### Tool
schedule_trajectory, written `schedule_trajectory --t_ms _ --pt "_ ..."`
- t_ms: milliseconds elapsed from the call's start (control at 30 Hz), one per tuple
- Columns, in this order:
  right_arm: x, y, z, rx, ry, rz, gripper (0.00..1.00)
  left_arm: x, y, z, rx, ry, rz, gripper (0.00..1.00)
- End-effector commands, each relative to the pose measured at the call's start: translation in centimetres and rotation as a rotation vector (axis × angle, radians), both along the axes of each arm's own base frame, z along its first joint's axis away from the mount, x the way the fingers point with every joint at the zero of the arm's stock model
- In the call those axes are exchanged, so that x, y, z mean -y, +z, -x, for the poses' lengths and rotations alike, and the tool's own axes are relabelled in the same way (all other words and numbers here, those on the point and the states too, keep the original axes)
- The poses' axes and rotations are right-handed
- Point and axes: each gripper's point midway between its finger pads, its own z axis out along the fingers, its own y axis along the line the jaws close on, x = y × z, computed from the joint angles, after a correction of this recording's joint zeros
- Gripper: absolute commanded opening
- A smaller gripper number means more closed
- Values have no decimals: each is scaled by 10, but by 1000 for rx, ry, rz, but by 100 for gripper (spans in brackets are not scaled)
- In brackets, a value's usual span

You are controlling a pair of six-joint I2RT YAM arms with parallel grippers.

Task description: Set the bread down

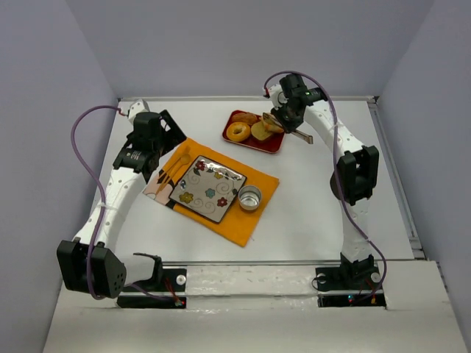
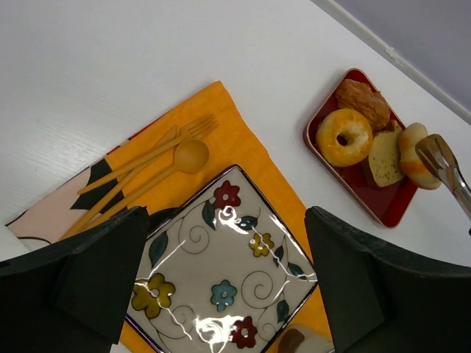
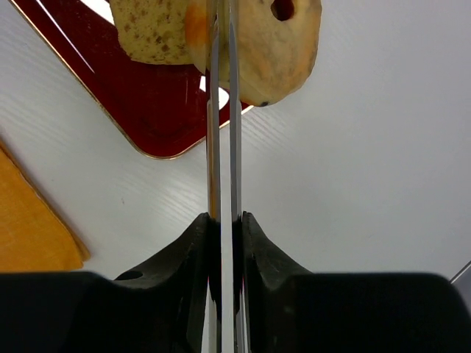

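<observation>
Nearest, on the white table, an orange cloth set cornerwise; on it a square flowered plate, with a small metal cup just beside its right corner; left of the plate, a wooden fork and wooden spoon side by side, handles over a patterned napkin.

Above the cloth's left part, the left gripper; fingers spread wide, nothing between them, clear of everything below.

Farther back and to the right, apart from the cloth, a red tray; inside, a glossy yellow donut at the left, a dark brown pastry at the far side, a flat tan piece in the middle.

At the tray's right edge, the bread; pale and round, small hole showing in the right wrist view, partly over the tray's rim and partly over bare table; lifted or resting, cannot tell.

Over it, the tips of metal tongs; blades nearly together.

Farthest, the right gripper; clamped tight on the tongs' two arms.
</observation>
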Motion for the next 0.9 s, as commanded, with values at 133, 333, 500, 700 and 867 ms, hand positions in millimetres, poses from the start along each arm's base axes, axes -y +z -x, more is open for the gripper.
schedule_trajectory --t_ms 133,333,500,700,867 --pt "-15 36 6 51 54 -67 7 -1 22 -4 81 3 5 99" --pt "-49 81 4 143 93 -258 7 -1 28 -2 101 0 15 99" --pt "-67 131 13 223 110 -397 7 2 32 -2 115 -11 26 99" --pt "-100 148 39 237 163 -442 7 3 34 -1 115 -17 28 99" --pt "-141 155 79 228 265 -451 7 1 37 2 116 -4 32 99"
